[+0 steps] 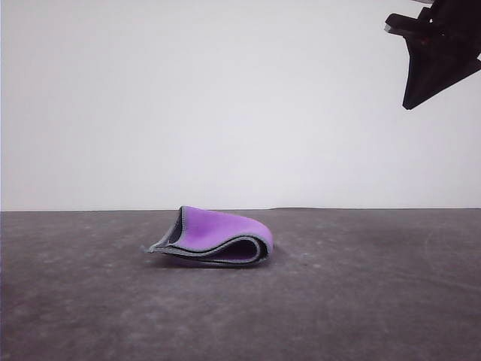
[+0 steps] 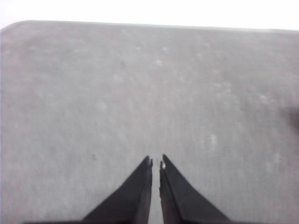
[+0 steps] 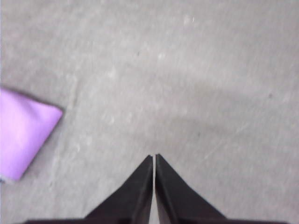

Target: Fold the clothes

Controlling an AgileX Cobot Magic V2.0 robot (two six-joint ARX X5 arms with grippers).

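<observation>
1. Left gripper (image 2: 156, 162): left wrist view, fingers pressed together, tips almost touching, nothing between them. It hangs over bare grey table (image 2: 93, 93); the table's far edge meets a white wall.
2. Cloth (image 1: 218, 237): front view, lies on the table about mid-frame, slightly left of centre. Folded over on itself, purple face out on top, dark grey showing along the pale stitched edge at the left. Fold bulges at the right end and the layers gape a little there; the left corner lies flat and sticks out.
3. Right wrist view: a purple corner of the cloth (image 3: 23, 133) shows at the frame edge, flat on the table, well apart from the fingertips.
4. Right gripper (image 1: 409, 101): front view, high in the upper right, well above the table and off to the right of the cloth, no contact. Right wrist view (image 3: 153, 157): fingers pressed together, only a thin slit between them, holding nothing.
5. No containers seen; the cloth sits directly on the table.
</observation>
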